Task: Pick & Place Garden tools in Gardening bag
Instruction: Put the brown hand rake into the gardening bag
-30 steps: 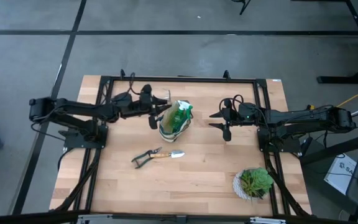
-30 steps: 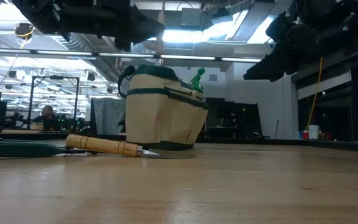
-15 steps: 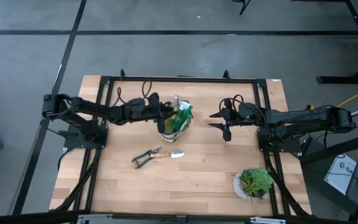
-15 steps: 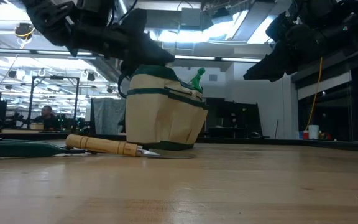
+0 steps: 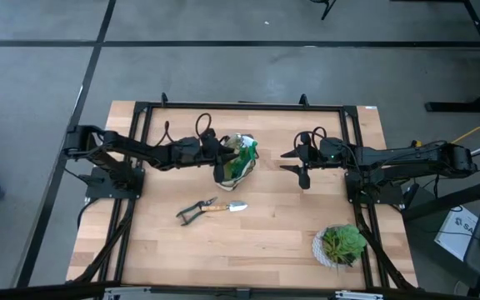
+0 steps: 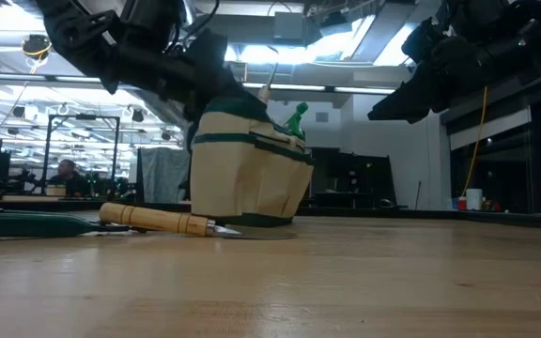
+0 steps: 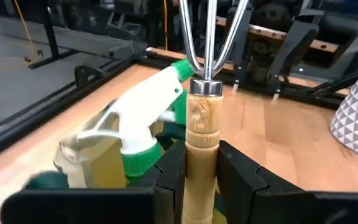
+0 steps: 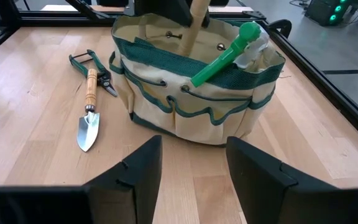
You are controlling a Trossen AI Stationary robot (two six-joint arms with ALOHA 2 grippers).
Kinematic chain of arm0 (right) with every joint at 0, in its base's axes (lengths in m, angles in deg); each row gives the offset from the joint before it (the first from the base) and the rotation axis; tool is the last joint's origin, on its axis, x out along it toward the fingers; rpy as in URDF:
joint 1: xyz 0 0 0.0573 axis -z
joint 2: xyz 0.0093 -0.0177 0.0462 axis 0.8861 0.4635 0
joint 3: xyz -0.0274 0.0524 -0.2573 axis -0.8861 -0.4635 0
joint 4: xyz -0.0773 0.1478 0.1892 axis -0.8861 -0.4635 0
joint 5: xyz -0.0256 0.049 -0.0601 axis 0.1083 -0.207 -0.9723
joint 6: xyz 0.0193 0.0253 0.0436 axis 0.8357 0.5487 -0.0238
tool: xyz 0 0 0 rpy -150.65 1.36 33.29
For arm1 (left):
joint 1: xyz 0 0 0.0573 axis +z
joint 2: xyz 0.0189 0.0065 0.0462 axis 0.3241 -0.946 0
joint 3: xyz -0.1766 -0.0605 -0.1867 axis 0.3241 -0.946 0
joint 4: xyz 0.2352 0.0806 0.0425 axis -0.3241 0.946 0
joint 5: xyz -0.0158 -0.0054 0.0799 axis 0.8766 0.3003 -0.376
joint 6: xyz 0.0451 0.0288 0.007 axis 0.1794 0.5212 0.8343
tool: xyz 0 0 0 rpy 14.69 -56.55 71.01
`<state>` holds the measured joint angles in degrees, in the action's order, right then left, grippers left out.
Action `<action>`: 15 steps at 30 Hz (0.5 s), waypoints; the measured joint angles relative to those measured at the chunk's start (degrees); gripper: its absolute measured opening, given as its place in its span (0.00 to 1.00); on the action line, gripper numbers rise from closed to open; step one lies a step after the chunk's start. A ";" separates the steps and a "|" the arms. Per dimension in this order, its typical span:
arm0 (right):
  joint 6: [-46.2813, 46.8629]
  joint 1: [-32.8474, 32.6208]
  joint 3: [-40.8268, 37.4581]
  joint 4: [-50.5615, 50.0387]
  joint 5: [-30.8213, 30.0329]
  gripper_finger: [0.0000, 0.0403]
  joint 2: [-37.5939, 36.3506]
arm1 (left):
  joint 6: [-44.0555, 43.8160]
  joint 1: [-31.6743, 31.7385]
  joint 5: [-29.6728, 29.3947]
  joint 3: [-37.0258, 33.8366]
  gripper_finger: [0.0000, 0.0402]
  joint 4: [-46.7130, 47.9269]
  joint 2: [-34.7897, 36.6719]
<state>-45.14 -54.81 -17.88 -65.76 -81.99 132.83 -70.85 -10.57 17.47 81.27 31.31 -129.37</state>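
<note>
The cream gardening bag with dark green trim stands on the table; it also shows in the low view and the right wrist view. A green and white spray bottle sticks out of it. My left gripper is over the bag's left rim, shut on a wooden-handled hand fork with metal tines. The wooden-handled trowel and the green-handled shears lie flat on the table in front of the bag. My right gripper hangs open and empty to the right of the bag. My left gripper pinches the fork's wooden handle between its two fingers, below the metal collar. The fingers come slanting from the table's left and cross the handle. The fork is tilted, its tines up, its handle reaching down into the bag's mouth.
A leafy plant in a white patterned pot stands at the table's near right. A black frame rail runs around the table. Bare wood lies in front of the trowel and between the bag and my right gripper.
My left gripper has gone mainly down, lowering the fork toward the bag's mouth. The fork's handle end now reaches into the bag. The bag has stayed in place.
</note>
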 joint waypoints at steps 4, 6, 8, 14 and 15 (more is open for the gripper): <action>-0.02 0.00 0.00 -0.01 -0.02 0.45 0.00 | 3.24 0.00 -0.04 0.47 0.16 -1.49 0.28; 0.00 -0.02 0.00 0.01 -0.02 0.45 0.00 | 5.82 0.00 0.01 1.37 0.16 -0.95 0.26; 0.00 -0.02 0.01 0.00 -0.02 0.45 0.00 | 9.07 0.00 0.30 2.46 0.16 0.25 0.28; 0.00 -0.01 0.01 -0.01 -0.04 0.45 0.00 | 14.19 -0.02 0.06 6.20 0.16 5.34 0.28; 0.00 0.00 0.02 -0.01 -0.04 0.45 0.00 | 14.99 -0.02 -0.05 6.92 0.16 6.85 0.28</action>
<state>-45.14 -54.82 -17.86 -65.77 -82.03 132.83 -55.86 -10.59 17.42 88.19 38.16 -129.09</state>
